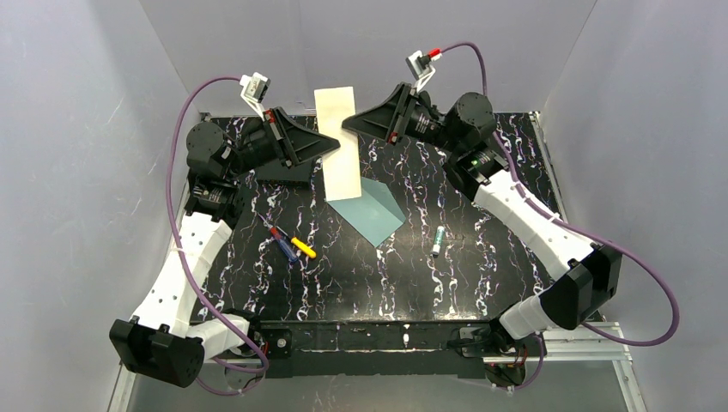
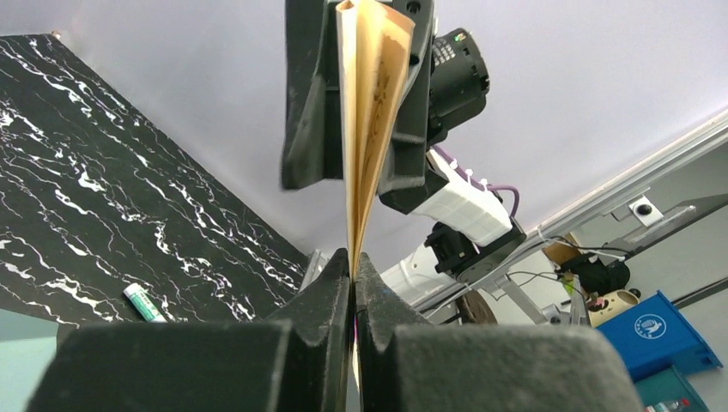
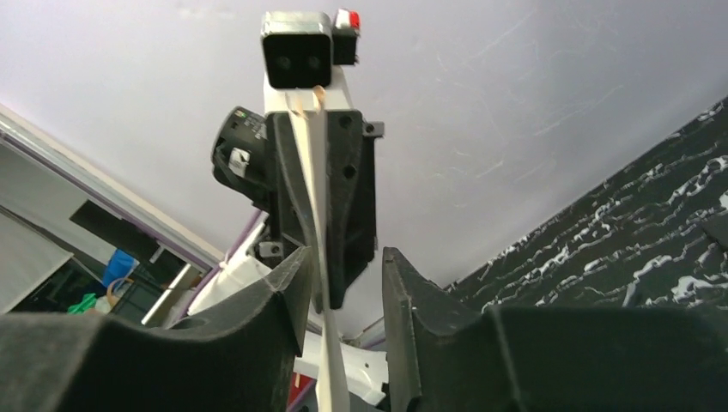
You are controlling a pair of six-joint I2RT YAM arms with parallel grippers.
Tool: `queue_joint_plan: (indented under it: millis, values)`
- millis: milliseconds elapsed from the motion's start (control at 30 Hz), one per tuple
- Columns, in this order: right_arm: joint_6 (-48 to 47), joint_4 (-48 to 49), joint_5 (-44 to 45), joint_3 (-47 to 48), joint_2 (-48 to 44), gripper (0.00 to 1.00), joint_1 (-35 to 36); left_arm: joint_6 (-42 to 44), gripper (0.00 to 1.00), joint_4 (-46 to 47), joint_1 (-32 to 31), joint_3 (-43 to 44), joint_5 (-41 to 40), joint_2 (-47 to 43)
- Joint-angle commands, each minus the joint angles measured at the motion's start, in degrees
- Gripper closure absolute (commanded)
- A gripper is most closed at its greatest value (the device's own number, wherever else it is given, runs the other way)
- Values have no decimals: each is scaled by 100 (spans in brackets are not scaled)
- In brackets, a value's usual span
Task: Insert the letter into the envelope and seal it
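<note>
1. The table: black, veined with white, bearing all the loose things.
2. My left gripper: it reached in from the left. In the left wrist view its fingers were clenched on the edge of the letter, with no gap between them.
3. My right gripper: it reached in from the right, opposite the left one. In the right wrist view its fingers stood released and apart, with the sheet passing between them close to one inner face.
4. The letter: it was a long cream strip lifted between my two grippers at the rear middle of the table. Seen edge-on it was tan, bowed into a narrow V, with dark ornate print on its inner face. Its near end hung high above the envelope.
5. The envelope: teal, lying flat at mid-table.
6. The green-and-white marker: right of the envelope.
7. The red-and-blue screwdriver and the yellow screwdriver: they lay side by side, left of the envelope.
</note>
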Motion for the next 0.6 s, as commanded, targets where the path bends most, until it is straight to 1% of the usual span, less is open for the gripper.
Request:
queue_joint_plan:
  millis: [0,100,167,367,500,567]
  values:
    - [-375,-49,-287,-297,-322,54,30,-106,100,163,31,72,-260,-47]
    - [-442,64,-505,-551,-512,52,30,-157,100,169,33,113,-383,4]
    - [-439,98,-663,-629,-564,53,30,-183,100,163,31,144,-416,38]
    - [-457,94,-1060,-630,-521,59,87,-270,100,166,32,171,-539,66]
    - [-424,85,-1062,-595,-407,73,148,-311,100,164,31,221,-570,53]
    - [-391,76,-979,-592,-374,83,146,-317,100,170,33,253,-593,40]
